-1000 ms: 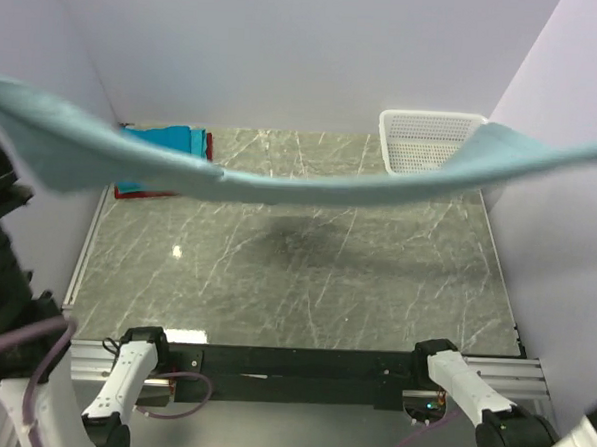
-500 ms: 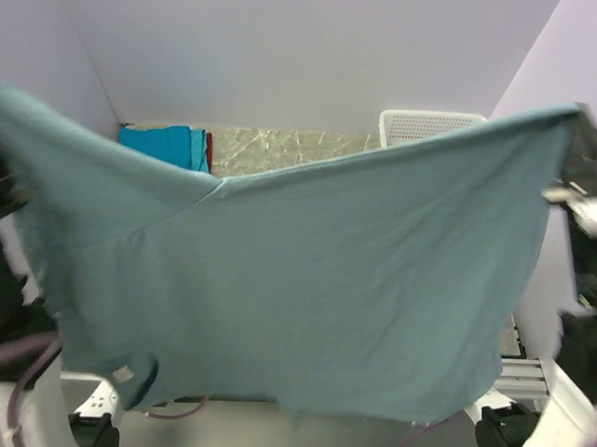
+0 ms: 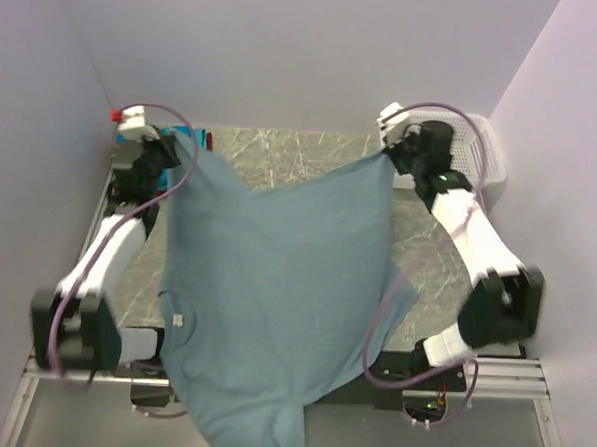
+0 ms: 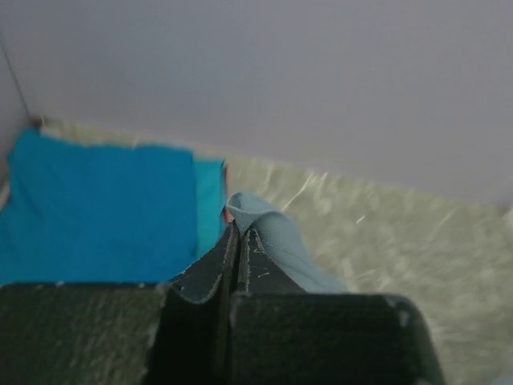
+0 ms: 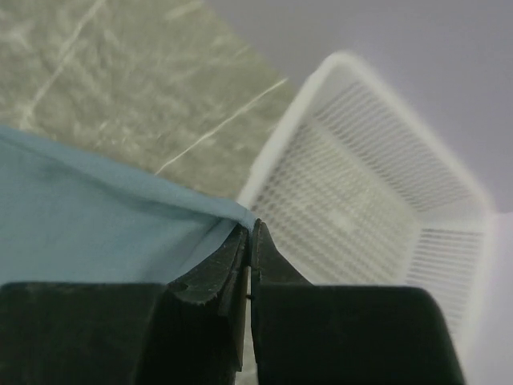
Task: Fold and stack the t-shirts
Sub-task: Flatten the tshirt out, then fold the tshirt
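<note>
The large grey-blue t-shirt (image 3: 275, 282) lies spread over the table, its lower part hanging past the near edge. A small white tag (image 3: 179, 320) shows near its left side. At the far left my left gripper (image 3: 180, 143) is shut on one corner of the cloth (image 4: 276, 241), jaws (image 4: 239, 228) pressed together. At the far right my right gripper (image 3: 389, 156) is shut on the other corner (image 5: 96, 233), fingertips (image 5: 250, 228) closed on the edge. Just beyond the left gripper lie the folded bright blue (image 4: 96, 208), teal (image 4: 210, 200) and red (image 4: 224, 210) t-shirts.
A white mesh basket (image 5: 377, 200) stands in the far right corner (image 3: 487, 158), right behind my right gripper. Walls close in the table at the back and both sides. Bare marble shows between the two held corners (image 3: 292, 153).
The shirt was stretched high in the air close to the camera. Both arms have swung to the far side and the cloth has come down over the table.
</note>
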{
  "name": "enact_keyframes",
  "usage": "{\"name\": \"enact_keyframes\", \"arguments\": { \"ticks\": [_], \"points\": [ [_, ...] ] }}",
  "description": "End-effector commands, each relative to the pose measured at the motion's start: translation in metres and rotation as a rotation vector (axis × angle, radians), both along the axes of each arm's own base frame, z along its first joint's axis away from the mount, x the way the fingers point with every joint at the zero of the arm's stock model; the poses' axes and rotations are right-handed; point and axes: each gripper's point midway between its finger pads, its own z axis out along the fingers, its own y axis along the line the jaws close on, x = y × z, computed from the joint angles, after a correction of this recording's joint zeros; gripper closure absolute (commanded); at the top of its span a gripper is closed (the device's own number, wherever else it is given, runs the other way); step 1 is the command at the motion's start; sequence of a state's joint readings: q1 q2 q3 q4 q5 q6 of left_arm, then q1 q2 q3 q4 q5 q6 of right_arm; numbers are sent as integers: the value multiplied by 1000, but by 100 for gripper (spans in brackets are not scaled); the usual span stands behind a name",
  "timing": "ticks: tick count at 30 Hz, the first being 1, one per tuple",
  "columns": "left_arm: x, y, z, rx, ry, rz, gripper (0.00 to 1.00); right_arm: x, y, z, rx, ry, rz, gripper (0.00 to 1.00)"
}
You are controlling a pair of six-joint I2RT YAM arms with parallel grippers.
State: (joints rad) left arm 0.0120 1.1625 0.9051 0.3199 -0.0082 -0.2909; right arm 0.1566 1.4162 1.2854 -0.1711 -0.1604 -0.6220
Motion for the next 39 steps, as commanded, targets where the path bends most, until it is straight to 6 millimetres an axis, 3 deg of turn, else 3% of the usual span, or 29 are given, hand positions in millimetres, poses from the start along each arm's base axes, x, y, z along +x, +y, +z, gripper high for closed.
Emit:
{"name": "enact_keyframes", "arguments": {
  "ticks": [1, 2, 3, 4, 5, 6, 8, 9, 10, 13, 15, 16, 21, 27, 33, 39],
  "points": [
    [48, 16, -35, 33, 22, 44, 100, 48, 16, -7, 23, -34, 25, 100],
    [62, 18, -38, 32, 31, 41, 100, 64, 22, -42, 7, 39, 27, 100],
    [80, 20, -76, 30, 119, 35, 100, 77, 25, -35, 7, 26, 23, 100],
    [88, 26, -86, 25, 148, 45, 100, 84, 25, -45, -5, 54, 14, 100],
    [99, 30, -82, 28, 144, 51, 100, 95, 29, -71, -19, 105, 12, 100],
    [108, 29, -103, 27, 190, 35, 100, 104, 34, -66, -24, 90, 14, 100],
    [120, 35, -101, 36, 191, 42, 100, 116, 36, -91, -56, 134, 0, 100],
    [126, 37, -109, 38, 207, 45, 100, 121, 38, -90, -61, 124, -7, 100],
    [128, 39, -110, 46, 212, 43, 100, 126, 40, -101, -72, 135, -10, 100],
    [144, 42, -97, 57, 190, 30, 100, 138, 39, -105, -77, 124, -45, 100],
    [149, 44, -100, 63, 207, 29, 100, 146, 39, -97, -73, 108, -60, 100],
    [153, 48, -92, 66, 194, 35, 100, 148, 40, -104, -82, 123, -61, 100],
    [154, 65, -79, 55, 178, 80, 100, 162, 43, -97, -104, 95, -54, 100],
    [150, 81, -84, 57, 193, 98, 100, 172, 55, -102, -124, 78, -34, 100],
    [150, 72, -89, 57, 207, 34, 100, 180, 57, -107, -125, 71, -38, 100],
    [136, 61, -88, 30, 213, 0, 100, 170, 52, -108, -147, 55, -32, 100]
  ]
}}
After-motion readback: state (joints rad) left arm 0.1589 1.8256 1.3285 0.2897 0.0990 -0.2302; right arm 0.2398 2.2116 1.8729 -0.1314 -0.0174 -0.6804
